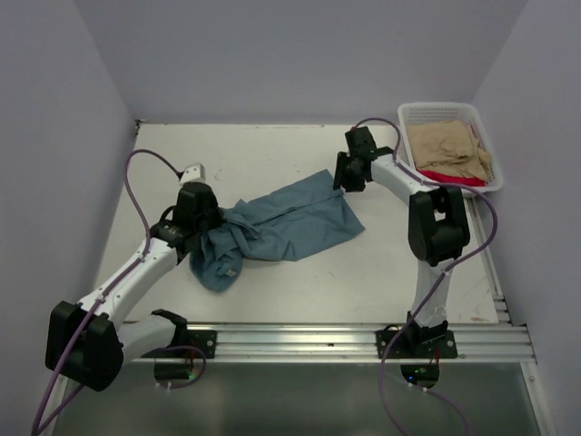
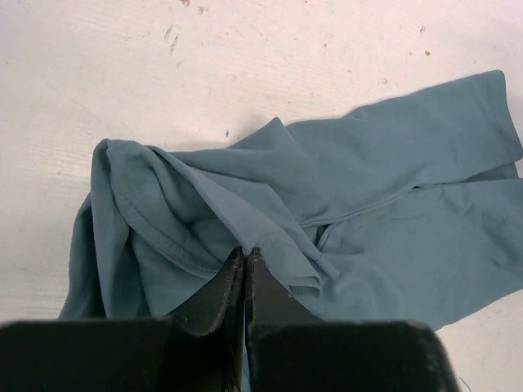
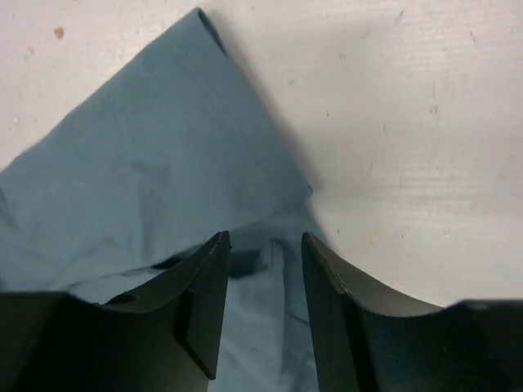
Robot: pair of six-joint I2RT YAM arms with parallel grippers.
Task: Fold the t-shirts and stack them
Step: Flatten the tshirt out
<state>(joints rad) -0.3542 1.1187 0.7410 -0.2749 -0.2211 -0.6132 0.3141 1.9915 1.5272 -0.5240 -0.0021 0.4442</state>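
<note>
A blue-grey t-shirt (image 1: 281, 222) lies crumpled on the white table, bunched at its left end and spread toward the right. My left gripper (image 1: 207, 225) is shut on a fold of the blue-grey t-shirt (image 2: 245, 245) at the bunched end. My right gripper (image 1: 343, 180) is open just above the shirt's far right corner (image 3: 163, 163), its fingers (image 3: 204, 294) astride the cloth edge, not closed on it. A tan t-shirt (image 1: 448, 148) and a red one (image 1: 451, 178) lie in the white basket.
The white basket (image 1: 408, 113) stands at the back right corner, against the right wall. Grey walls close in the table on three sides. A metal rail (image 1: 300, 341) runs along the near edge.
</note>
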